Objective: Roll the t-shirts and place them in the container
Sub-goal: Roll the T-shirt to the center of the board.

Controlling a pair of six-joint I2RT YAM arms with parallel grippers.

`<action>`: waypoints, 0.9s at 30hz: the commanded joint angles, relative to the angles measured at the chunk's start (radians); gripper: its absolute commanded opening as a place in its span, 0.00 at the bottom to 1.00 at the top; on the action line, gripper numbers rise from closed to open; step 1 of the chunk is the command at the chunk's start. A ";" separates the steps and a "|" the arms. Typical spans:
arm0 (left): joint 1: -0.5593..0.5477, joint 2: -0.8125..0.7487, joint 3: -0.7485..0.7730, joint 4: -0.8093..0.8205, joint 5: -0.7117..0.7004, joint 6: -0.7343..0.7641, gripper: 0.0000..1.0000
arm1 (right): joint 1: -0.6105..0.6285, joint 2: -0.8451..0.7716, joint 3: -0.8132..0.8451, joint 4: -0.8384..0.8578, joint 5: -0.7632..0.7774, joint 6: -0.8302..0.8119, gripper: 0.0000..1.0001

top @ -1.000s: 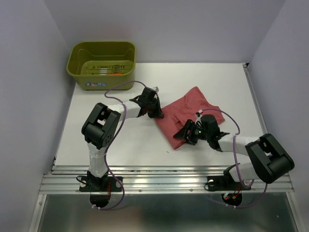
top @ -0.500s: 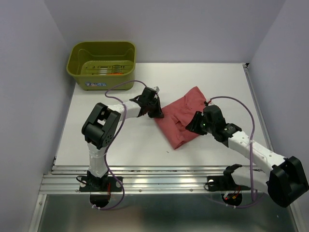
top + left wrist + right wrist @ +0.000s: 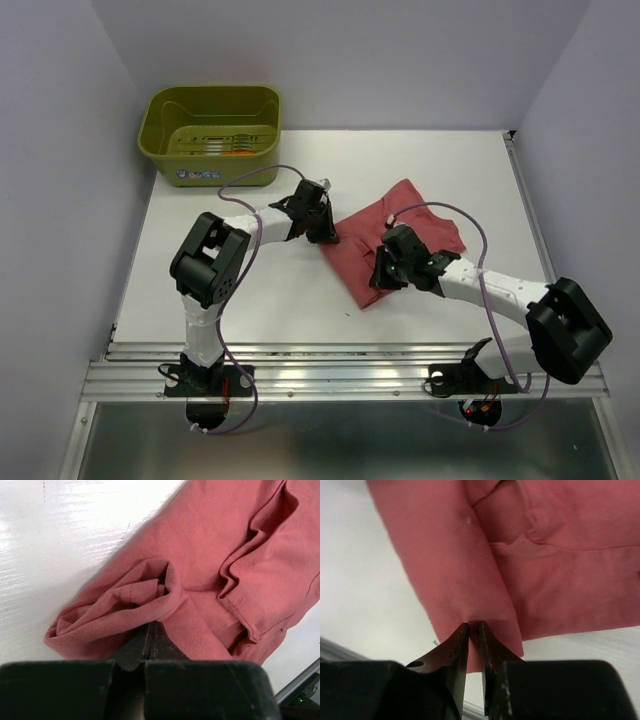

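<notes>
Here, the rose t-shirt (image 3: pixel 355 240) lies crumpled and half-folded at the middle of the top view, on the white table (image 3: pixel 290 290). The left gripper (image 3: pixel 325 232), at the shirt's left corner, is clamped on a bunch of hem. The right gripper (image 3: pixel 474 626) sits at the shirt's lower fold, jaws a slit apart; whether cloth is caught there I cannot tell. To roll well, I judge both pinches should take the same edge, draw it taut and even, then turn together so the roll comes tight, not skewed. The olive-green tub (image 3: pixel 255 168) stands at upper left, well apart.
</notes>
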 commanded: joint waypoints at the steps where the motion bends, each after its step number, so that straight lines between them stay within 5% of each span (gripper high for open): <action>1: -0.001 0.009 0.043 -0.054 -0.046 0.043 0.00 | 0.001 0.038 -0.025 0.012 0.151 -0.006 0.20; 10: 0.002 -0.041 0.046 -0.077 -0.040 0.055 0.00 | 0.001 0.063 -0.080 0.029 0.167 -0.012 0.19; 18: 0.003 -0.115 0.080 -0.109 -0.017 0.057 0.00 | 0.093 -0.069 0.061 -0.092 0.263 -0.032 0.18; 27: 0.004 -0.026 0.158 -0.116 -0.068 0.059 0.00 | 0.093 0.009 0.081 -0.023 0.246 0.009 0.18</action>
